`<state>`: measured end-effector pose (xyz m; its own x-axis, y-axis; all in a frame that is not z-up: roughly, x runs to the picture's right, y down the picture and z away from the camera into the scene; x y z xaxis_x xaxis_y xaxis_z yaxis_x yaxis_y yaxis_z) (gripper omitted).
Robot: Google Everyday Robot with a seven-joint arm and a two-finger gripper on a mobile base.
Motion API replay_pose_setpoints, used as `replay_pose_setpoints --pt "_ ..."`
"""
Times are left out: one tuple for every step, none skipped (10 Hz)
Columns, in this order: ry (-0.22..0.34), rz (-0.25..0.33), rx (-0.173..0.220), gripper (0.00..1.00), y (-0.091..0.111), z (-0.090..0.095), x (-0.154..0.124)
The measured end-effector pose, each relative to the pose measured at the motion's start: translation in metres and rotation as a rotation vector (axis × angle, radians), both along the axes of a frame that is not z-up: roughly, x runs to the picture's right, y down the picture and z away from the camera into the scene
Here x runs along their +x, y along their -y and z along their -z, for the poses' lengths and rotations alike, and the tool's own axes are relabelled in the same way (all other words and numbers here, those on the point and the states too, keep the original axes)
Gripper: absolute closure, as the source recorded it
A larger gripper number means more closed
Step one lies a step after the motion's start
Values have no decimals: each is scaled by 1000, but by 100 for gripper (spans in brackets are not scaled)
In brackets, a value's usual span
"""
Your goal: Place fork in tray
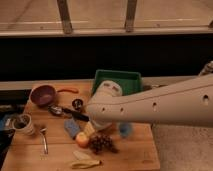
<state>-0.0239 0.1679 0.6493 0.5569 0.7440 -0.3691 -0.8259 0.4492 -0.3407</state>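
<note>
The fork [44, 140] lies on the table [30, 161] beside the mug [22, 124], well apart from the tray [131, 77]; my gripper [94, 125] hangs over mid-table, jaws spread, holding nothing; I judge 0 steps done; reaching, grasping and carrying are all left.

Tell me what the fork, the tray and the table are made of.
The fork: likely metal, silver with a pale sheen.
The tray: probably plastic, even matte green, moulded rim.
The table: seemingly wood, light tan.
The gripper hangs over the table's middle, clear of the fork.
</note>
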Motion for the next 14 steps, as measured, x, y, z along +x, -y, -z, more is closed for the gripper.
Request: replay_pose_setpoints --pt "-2 2 -19 20 -1 -3 2" --pt "1 11 -37 20 -2 -11 4" --pt "19 28 -50 20 -4 -17 -3" --pt "36 53 -56 20 -2 -23 -13" --pt "58 79 -64 20 1 -28 -30" --pt "89 115 -66 20 6 -34 -55" --pt "113 138 -65 20 9 -38 -74" --pt "147 175 -63 20 13 -40 -102" --pt "173 202 -62 20 15 -41 -122" --pt "223 254 -56 20 16 -41 -161" --pt "254 279 -53 20 13 -37 -184" --pt "285 308 -45 20 7 -30 -206" --pt "311 328 -39 20 1 -22 -224" --pt "314 335 -35 20 0 -20 -228"
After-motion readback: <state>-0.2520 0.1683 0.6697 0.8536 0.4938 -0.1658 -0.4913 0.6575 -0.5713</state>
